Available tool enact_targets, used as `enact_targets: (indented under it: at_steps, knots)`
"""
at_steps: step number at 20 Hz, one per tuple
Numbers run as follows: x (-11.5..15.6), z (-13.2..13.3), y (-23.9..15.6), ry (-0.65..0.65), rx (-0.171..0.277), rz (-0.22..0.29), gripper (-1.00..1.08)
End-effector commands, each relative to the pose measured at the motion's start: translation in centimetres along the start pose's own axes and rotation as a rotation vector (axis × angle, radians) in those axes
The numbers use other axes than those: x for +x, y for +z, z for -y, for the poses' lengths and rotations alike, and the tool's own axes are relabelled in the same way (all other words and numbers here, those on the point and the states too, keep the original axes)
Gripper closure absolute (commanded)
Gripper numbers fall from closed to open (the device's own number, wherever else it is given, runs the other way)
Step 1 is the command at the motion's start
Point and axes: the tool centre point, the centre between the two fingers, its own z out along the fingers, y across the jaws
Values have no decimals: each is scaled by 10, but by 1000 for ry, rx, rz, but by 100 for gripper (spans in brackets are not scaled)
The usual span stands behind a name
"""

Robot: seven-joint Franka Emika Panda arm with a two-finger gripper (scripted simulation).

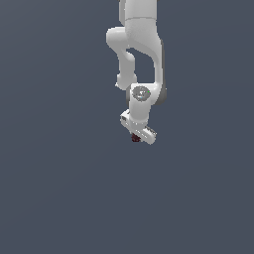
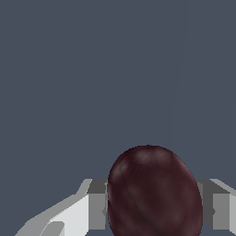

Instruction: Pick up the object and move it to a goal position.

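The object (image 2: 154,193) is a dark maroon-red rounded lump that fills the space between my two fingers in the wrist view. One grey finger pad (image 2: 97,205) presses on one side of it and the other pad (image 2: 220,209) on the opposite side. In the exterior view the object (image 1: 135,138) is a tiny dark red speck peeking out under the white gripper (image 1: 138,137), which points downward from the white arm (image 1: 141,44). The gripper is shut on the object.
A plain dark blue-grey surface (image 1: 59,188) fills both views. No other objects, containers or edges show.
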Motion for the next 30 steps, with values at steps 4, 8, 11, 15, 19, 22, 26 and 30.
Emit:
enact_targets:
  at_steps: [4,8,11,15,19,22,26,30]
  knots:
    - [0,0,1,1,-1,0,108]
    - [0,0,0,0,1,0,108]
    - [0,0,-2,0,1,0,108]
    - [0,-2,-11,0,1,0,108]
    - [1,-5,-28,1,1,0,108]
    - [1,-9,-45,1,1,0,108]
    - [2,-15,-75,2,1,1,108]
    - [3,-22,-113,2,1,1,108]
